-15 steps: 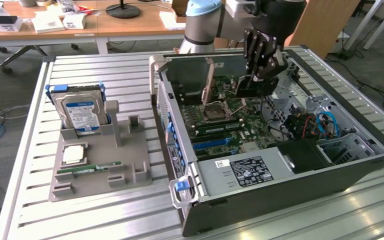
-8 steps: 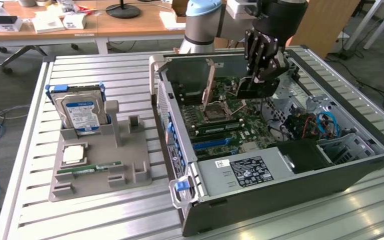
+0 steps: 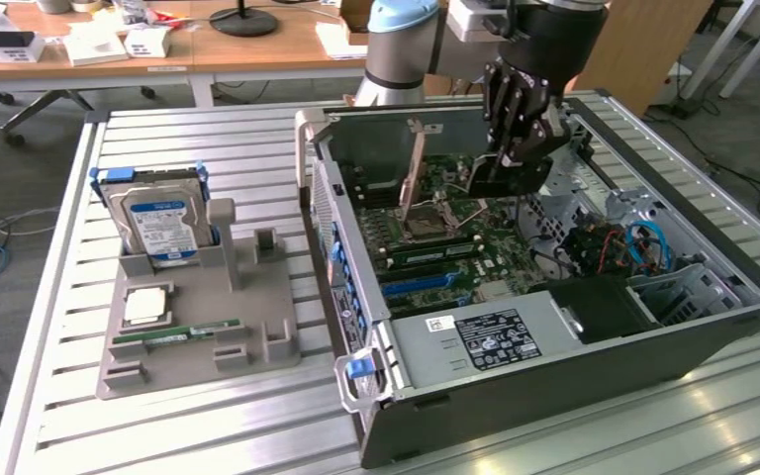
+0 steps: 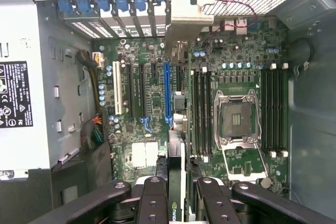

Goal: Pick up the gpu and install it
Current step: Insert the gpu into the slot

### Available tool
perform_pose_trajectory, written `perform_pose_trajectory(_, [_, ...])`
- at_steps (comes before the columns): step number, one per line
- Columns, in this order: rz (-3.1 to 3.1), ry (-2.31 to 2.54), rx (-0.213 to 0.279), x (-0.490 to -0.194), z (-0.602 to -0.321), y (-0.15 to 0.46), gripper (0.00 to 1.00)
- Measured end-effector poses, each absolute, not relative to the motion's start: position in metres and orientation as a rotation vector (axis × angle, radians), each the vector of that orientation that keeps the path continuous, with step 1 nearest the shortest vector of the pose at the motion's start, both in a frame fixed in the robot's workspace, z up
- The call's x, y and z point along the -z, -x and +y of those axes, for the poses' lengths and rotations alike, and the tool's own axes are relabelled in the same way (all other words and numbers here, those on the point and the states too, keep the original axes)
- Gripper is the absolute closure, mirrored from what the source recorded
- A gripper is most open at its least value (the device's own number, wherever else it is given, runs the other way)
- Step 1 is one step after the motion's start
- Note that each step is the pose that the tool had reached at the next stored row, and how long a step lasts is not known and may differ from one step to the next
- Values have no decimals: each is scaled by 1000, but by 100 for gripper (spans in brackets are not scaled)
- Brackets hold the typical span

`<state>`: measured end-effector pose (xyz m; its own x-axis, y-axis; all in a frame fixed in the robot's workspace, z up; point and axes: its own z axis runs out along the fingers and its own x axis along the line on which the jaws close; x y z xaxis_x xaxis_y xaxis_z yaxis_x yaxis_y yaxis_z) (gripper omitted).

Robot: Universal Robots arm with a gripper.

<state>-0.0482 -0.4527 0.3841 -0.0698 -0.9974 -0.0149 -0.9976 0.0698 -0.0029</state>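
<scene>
The gpu [image 3: 493,180] is a dark flat card hanging over the open computer case [image 3: 697,336], well above the motherboard [image 3: 466,262]. My gripper [image 3: 513,158] reaches down from above and is shut on it. In the wrist view the gpu [image 4: 177,145] runs edge-on away from my gripper [image 4: 177,195], between the dark fingers [image 4: 152,198]. Its silvery bracket [image 4: 184,17] is toward the case's rear wall. The card is well above the long blue slot [image 4: 167,93]. It does not touch a slot.
A grey holder [image 3: 202,336] on the slatted table carries a blue-labelled hard drive [image 3: 155,223], a green memory stick [image 3: 175,336] and a square chip [image 3: 146,305]. Inside the case are the power supply [image 3: 486,336], the processor socket [image 4: 239,119] and blue rear latches [image 4: 105,6].
</scene>
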Motion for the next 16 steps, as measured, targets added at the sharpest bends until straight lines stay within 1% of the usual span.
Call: perform_pose_trajectory(16, [2289, 2134, -13, -378, -453, 48, 74])
